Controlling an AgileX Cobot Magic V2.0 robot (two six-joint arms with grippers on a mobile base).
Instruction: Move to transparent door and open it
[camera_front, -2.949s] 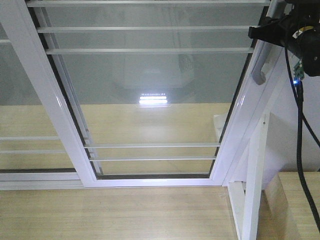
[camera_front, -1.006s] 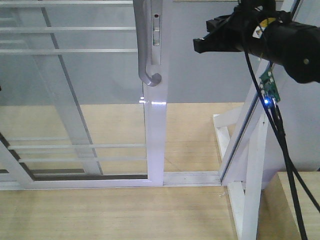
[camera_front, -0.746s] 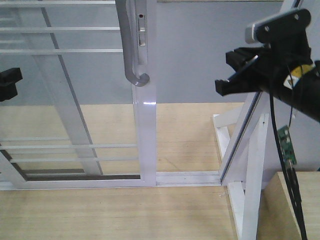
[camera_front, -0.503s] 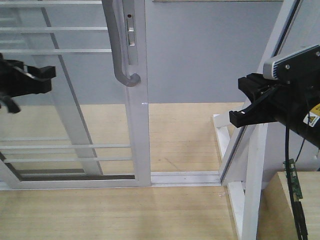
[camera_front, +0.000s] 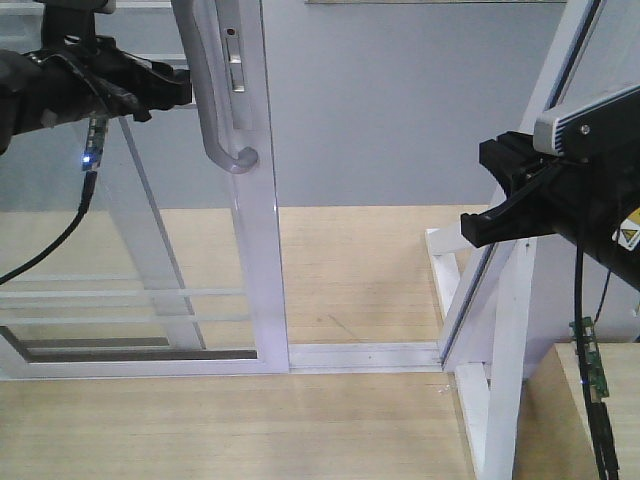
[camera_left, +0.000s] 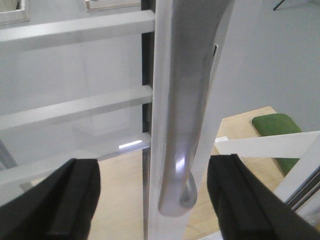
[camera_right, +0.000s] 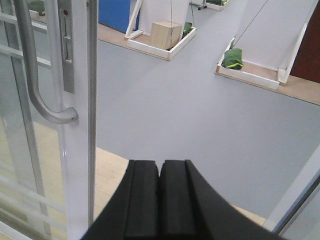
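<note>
the transparent door (camera_front: 262, 250) stood at the left of the front view, its handle-side stile well apart from the white frame post (camera_front: 515, 330) on the right. a wide gap lay open over the floor track (camera_front: 360, 353), and by that i judged the opening largely done. the left gripper (camera_left: 160, 200) had its jaws apart, with one black finger (camera_left: 70, 200) on each side of the curved grey handle (camera_left: 182, 125) and a gap showing on both sides. it bracketed the bar rather than clamped it, a sensible hold for a sliding panel, i think, since a sideways push needs only one finger bearing against the bar. whether either finger actually touched the bar i could not tell. the right gripper (camera_right: 160, 190) was closed with nothing between its fingers and hung near the frame post, off to the side of the doorway, likely parked there so it would not foul the panel's travel. any further sliding would want the push kept level with the track.
</note>
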